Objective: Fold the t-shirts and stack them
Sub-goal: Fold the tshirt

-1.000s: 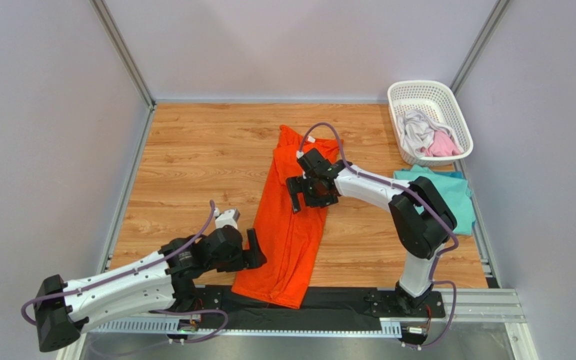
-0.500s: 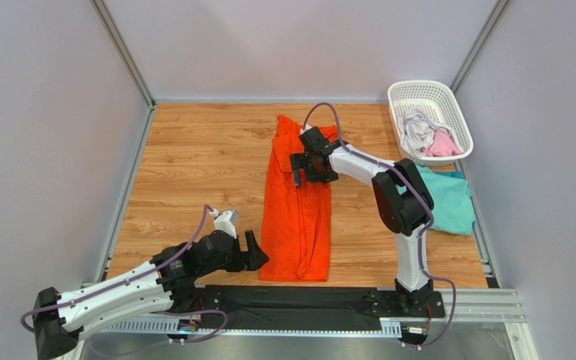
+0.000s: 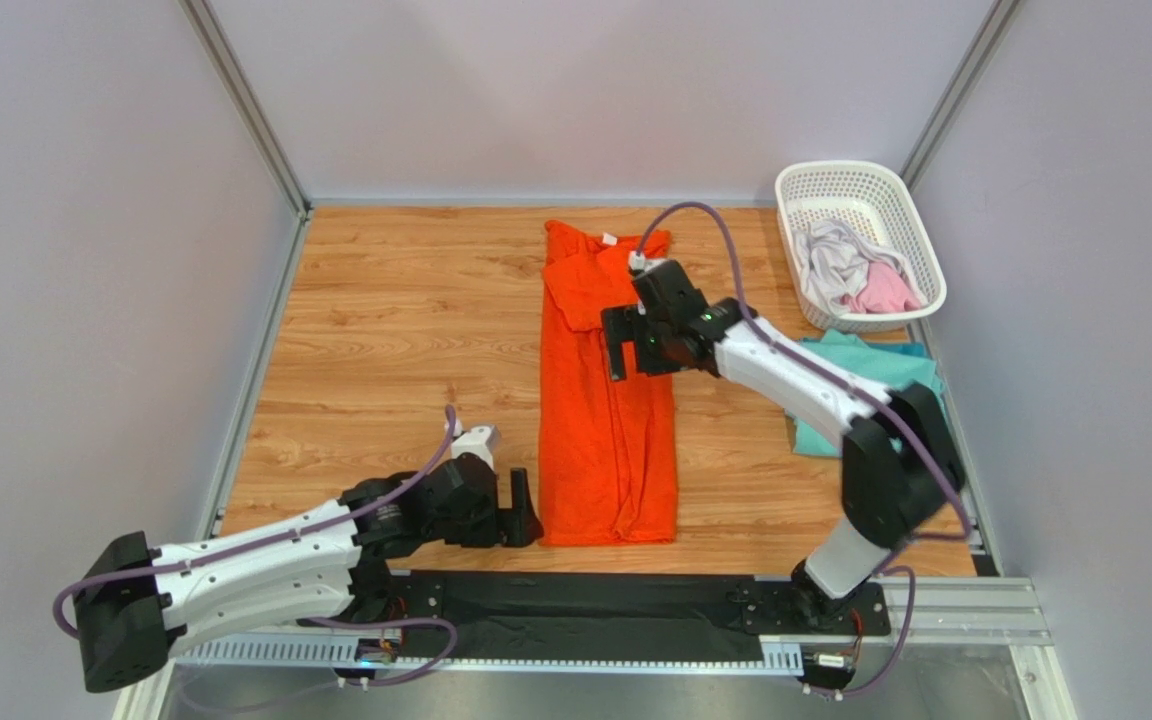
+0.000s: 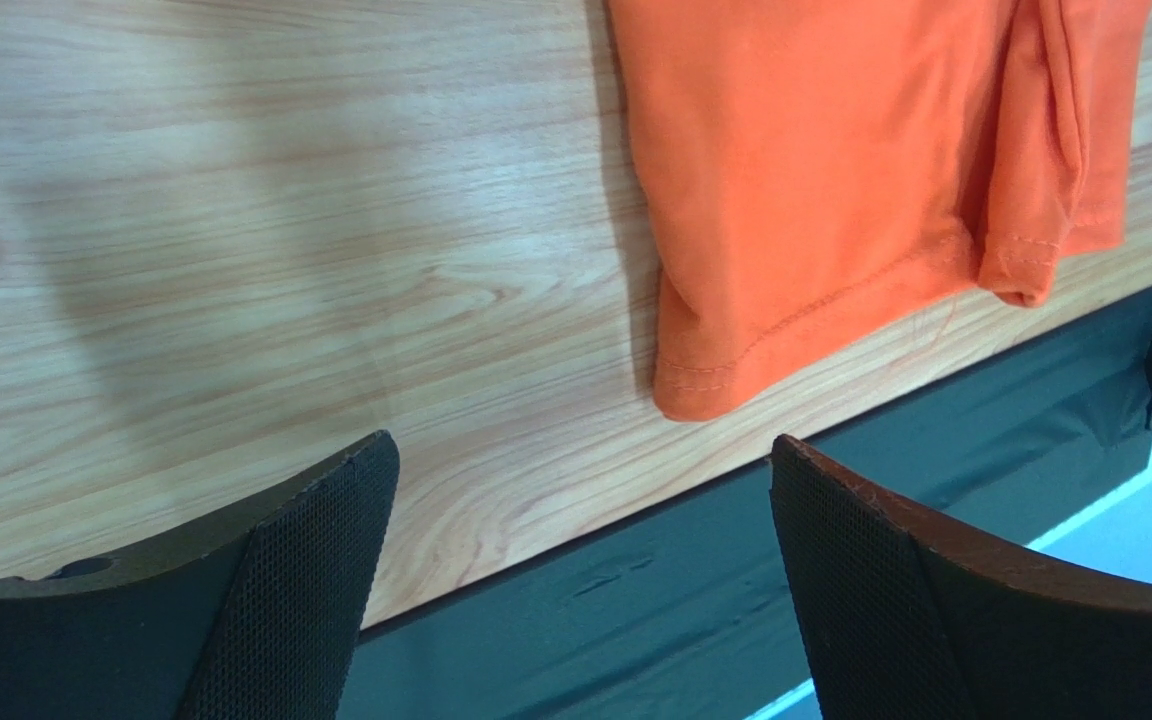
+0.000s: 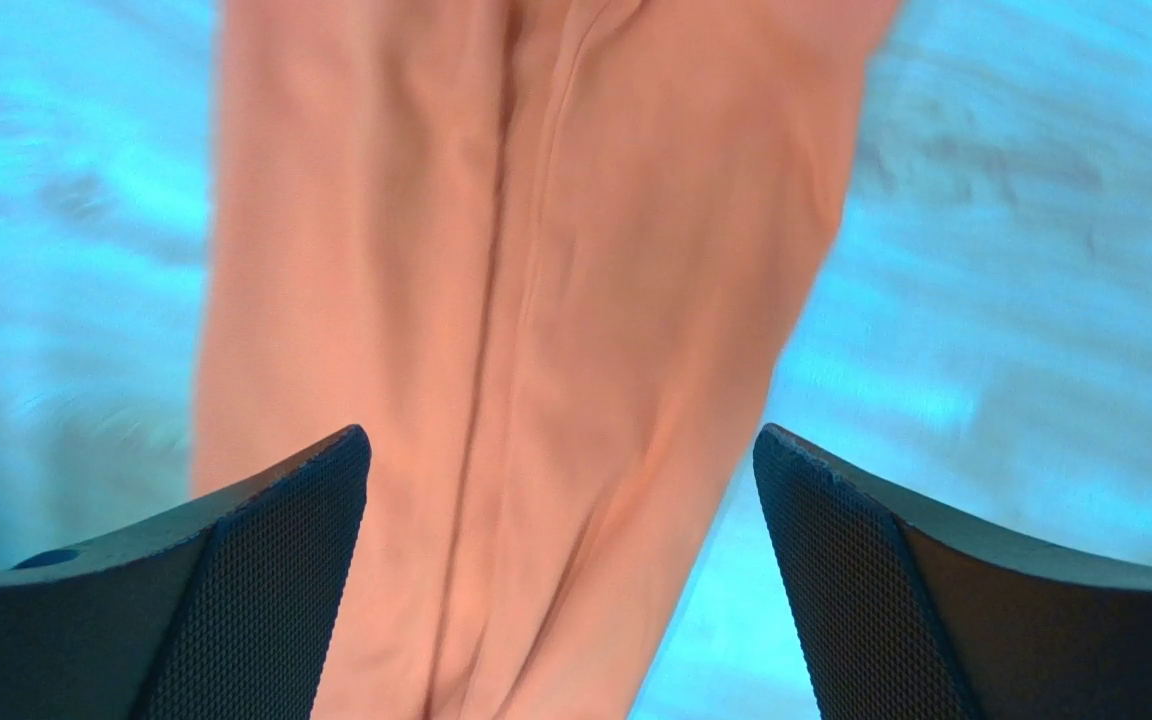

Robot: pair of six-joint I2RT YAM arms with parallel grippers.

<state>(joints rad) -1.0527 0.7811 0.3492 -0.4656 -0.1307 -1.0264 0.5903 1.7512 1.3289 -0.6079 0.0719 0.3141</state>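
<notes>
The left gripper [image 3: 519,510], jaws spread and empty, sits just left of the orange t-shirt's [image 3: 605,435] near hem; the shirt lies mid-table as a long strip; I'd pinch both hem layers squarely; the right gripper [image 3: 630,342], likewise spread, hangs over its far half; right, a teal t-shirt [image 3: 875,360] lies partly beneath that arm; far right, the lattice basket [image 3: 838,168] holds more shirts.

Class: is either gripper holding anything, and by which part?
Nothing is held. The left gripper and the right gripper are both open and empty.
</notes>
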